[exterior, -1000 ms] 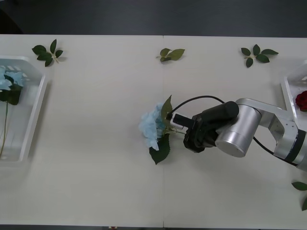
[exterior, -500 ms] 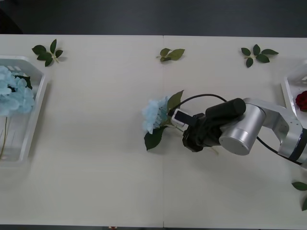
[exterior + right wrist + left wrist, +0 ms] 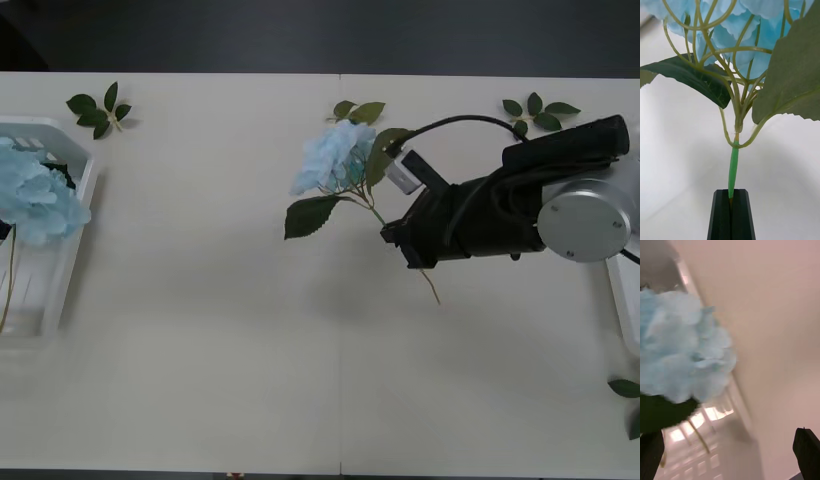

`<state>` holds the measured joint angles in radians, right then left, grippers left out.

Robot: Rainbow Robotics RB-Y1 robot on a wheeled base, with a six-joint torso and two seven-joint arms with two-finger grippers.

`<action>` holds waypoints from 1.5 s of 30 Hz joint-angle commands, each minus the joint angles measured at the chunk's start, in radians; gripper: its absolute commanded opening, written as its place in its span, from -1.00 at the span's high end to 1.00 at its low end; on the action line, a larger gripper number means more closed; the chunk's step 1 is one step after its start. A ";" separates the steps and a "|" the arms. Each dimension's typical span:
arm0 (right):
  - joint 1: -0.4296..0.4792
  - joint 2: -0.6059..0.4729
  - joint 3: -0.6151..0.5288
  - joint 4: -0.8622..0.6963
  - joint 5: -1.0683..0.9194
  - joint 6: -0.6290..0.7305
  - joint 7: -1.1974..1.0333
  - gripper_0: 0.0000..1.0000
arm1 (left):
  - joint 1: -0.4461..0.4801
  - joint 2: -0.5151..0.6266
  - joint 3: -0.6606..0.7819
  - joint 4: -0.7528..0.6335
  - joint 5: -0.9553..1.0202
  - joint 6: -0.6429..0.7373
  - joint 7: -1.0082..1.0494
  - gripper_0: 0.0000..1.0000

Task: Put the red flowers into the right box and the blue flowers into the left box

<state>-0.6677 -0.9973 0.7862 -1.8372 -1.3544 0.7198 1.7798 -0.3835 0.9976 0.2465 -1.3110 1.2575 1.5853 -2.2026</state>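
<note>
A pale-blue hydrangea (image 3: 335,158) is being held above the white table (image 3: 220,330) by the right gripper (image 3: 398,237), whose black fingers are being kept closed on the thin green stem; the stem's free end is being left sticking out below the gripper. The head is being shown near a leaf sprig (image 3: 358,111) at the table's far edge. At the left edge, the left box (image 3: 62,250) is being occupied by another blue flower head (image 3: 38,200). Two more sprigs (image 3: 100,108) (image 3: 538,113) are being left lying along the far side.
</note>
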 commanded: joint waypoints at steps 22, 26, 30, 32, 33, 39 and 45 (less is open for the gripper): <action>-0.093 0.396 -0.266 0.296 -0.555 0.076 0.543 1.00 | -0.049 -0.191 -0.047 -0.016 0.645 0.030 -0.229 -1.00; -0.095 0.447 -0.303 0.337 -0.578 0.076 0.570 1.00 | -0.049 -0.206 -0.147 -0.016 0.786 -0.030 -0.223 -1.00; -0.093 0.471 -0.331 0.361 -0.612 0.078 0.576 1.00 | -0.049 -0.211 -0.253 -0.016 0.905 -0.097 -0.230 -1.00; -0.093 0.482 -0.346 0.371 -0.629 0.078 0.579 1.00 | -0.057 -0.220 -0.297 -0.016 0.941 -0.131 -0.244 -1.00; -0.093 0.485 -0.351 0.372 -0.634 0.078 0.579 1.00 | -0.060 -0.226 -0.303 -0.016 0.942 -0.140 -0.247 -1.00; -0.093 0.491 -0.360 0.374 -0.673 0.078 0.584 1.00 | -0.084 -0.277 -0.334 -0.016 0.939 -0.195 -0.264 -1.00; -0.093 0.503 -0.361 0.374 -0.726 0.078 0.586 1.00 | -0.124 -0.316 -0.394 -0.016 0.938 -0.280 -0.278 -1.00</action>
<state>-0.7414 -0.5154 0.4314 -1.4484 -2.0579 0.7993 2.3275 -0.4622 0.6795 -0.1171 -1.3109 2.1896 1.3319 -2.4435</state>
